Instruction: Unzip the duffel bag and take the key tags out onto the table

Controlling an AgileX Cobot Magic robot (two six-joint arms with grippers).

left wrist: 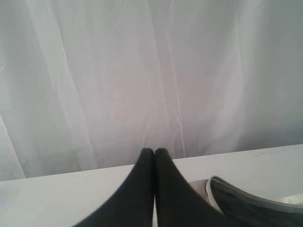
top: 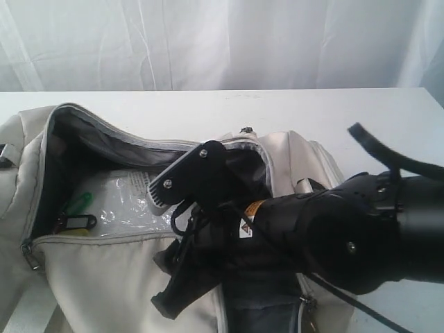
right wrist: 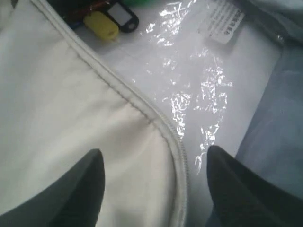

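White curtain point(top: 208, 41) across the back, white table point(top: 388, 111) in front of it running edge to edge. duffel bag point(top: 104, 284) covers most of the table from 9 to 5 o'clock in the exterior view. Zip is undone, mouth gapes, grey lining point(top: 104, 149) shows on the far wall. right arm point(top: 361, 229) comes in from 3 o'clock, bulky and black, reaching over the bag's right end into the mouth. Clear plastic-wrapped packet point(top: 132, 201) lies flat inside, mid-opening, with glare on the wrap and a printed label at one corner. right gripper point(top: 166, 246) is spread wide with nothing in it. On the right wrist cam its fingers point(right wrist: 80, 189) straddle the near zip edge point(right wrist: 175, 156), one over cream fabric, the other on the packet side; can't tell if either touches. left gripper point(left wrist: 154, 153) is clamped tight, tips pressed together with nothing between them. It sits above the table, pointed at the curtain, with the bag rim just beside it, and it doesn't show in the exterior view. key tags point(top: 76, 215) are inside the bag at the 9 o'clock end of the opening, just beside the packet's edge: green, a dark one with a white label, and yellow. They're apart from both grippers. zip pull point(top: 29, 257) hangs at the 8 o'clock corner of the opening.
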